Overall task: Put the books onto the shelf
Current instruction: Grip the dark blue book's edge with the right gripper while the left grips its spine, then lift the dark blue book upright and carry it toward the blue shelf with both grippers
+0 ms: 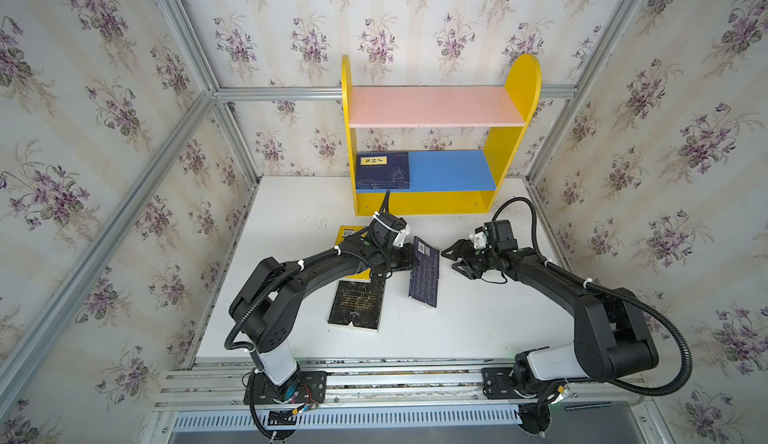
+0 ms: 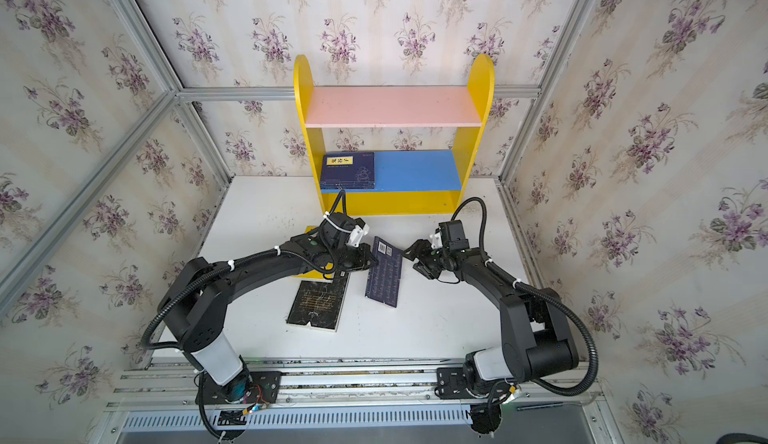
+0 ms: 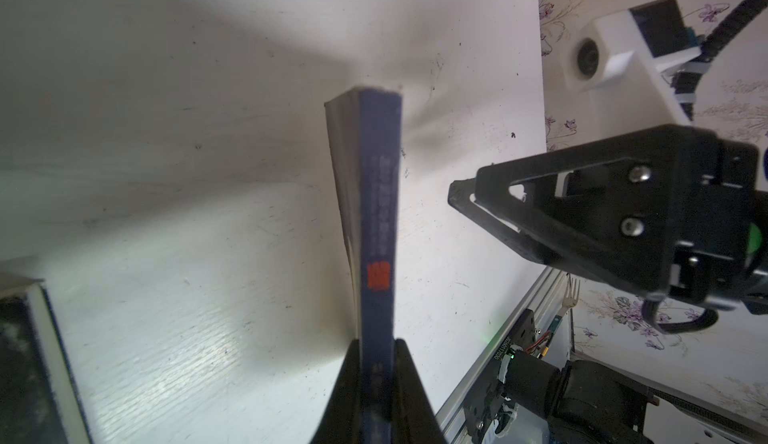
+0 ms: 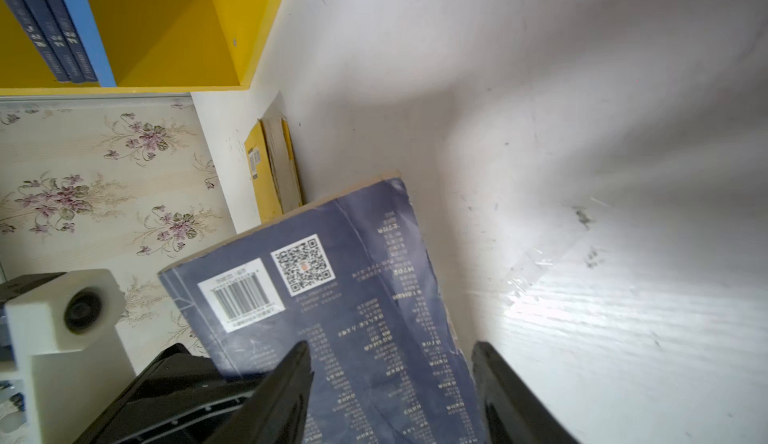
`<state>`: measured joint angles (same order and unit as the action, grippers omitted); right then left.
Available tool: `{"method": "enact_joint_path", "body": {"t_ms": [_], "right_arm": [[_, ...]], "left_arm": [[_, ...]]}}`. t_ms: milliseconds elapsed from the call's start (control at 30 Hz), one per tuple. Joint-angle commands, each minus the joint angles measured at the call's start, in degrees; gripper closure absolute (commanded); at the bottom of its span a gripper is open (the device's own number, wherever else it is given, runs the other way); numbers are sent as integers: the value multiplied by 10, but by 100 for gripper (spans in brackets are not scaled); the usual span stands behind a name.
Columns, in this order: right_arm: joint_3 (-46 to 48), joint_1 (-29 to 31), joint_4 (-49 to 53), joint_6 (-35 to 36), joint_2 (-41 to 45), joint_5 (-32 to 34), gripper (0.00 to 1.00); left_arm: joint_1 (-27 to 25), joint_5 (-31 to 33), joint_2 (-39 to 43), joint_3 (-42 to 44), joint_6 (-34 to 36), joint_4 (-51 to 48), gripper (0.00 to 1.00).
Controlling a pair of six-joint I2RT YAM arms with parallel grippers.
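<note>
My left gripper (image 1: 409, 257) (image 3: 376, 342) is shut on the spine edge of a navy blue book (image 1: 424, 273) (image 2: 384, 273) (image 3: 376, 213), which stands tipped up on edge above the table. Its back cover (image 4: 332, 296), with barcode and QR code, faces my right gripper (image 1: 449, 254) (image 2: 411, 258) (image 4: 390, 344). That gripper is open just right of the book and grips nothing. A yellow book (image 1: 348, 233) (image 4: 259, 171) lies partly under the left arm. A black book (image 1: 356, 304) (image 2: 318, 302) lies flat nearer the front. Three navy books (image 1: 382, 170) (image 4: 50, 26) are stacked at the left end of the blue board of the shelf (image 1: 523, 76).
The shelf's pink upper board (image 1: 436, 107) is bare, as is the right part of the blue board (image 1: 453, 169). Wallpapered walls with aluminium frames (image 1: 232, 150) close in three sides of the white table (image 1: 478, 321). The arm bases sit on a rail (image 1: 395, 379) at the front.
</note>
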<state>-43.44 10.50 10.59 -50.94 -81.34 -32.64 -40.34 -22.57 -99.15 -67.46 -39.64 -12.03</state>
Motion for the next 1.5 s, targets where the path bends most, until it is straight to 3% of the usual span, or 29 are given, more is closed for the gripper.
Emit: {"method": "enact_joint_path", "body": {"t_ms": [0, 267, 567, 767, 1067, 1300, 1467], "right_arm": [[-9, 1, -21, -16, 16, 2, 34], [-85, -10, 51, -46, 29, -57, 28], [-118, -11, 33, -128, 30, -141, 21], [-106, -11, -9, -186, 42, -173, 22], [-108, -8, -2, -189, 26, -198, 24], [-126, 4, 20, -168, -6, -220, 31], [-140, 12, 25, -154, -25, -224, 51]], "left_arm": [[-1, 17, 11, -7, 19, -2, 96], [-13, 87, 66, -35, 135, -86, 97], [-70, 272, 120, -59, 274, -161, 98], [-120, 359, 113, -73, 329, -168, 99], [-192, 451, 69, -105, 413, -169, 100], [-222, 497, 43, -124, 451, -169, 100], [-229, 515, 35, -134, 465, -168, 100]]}}
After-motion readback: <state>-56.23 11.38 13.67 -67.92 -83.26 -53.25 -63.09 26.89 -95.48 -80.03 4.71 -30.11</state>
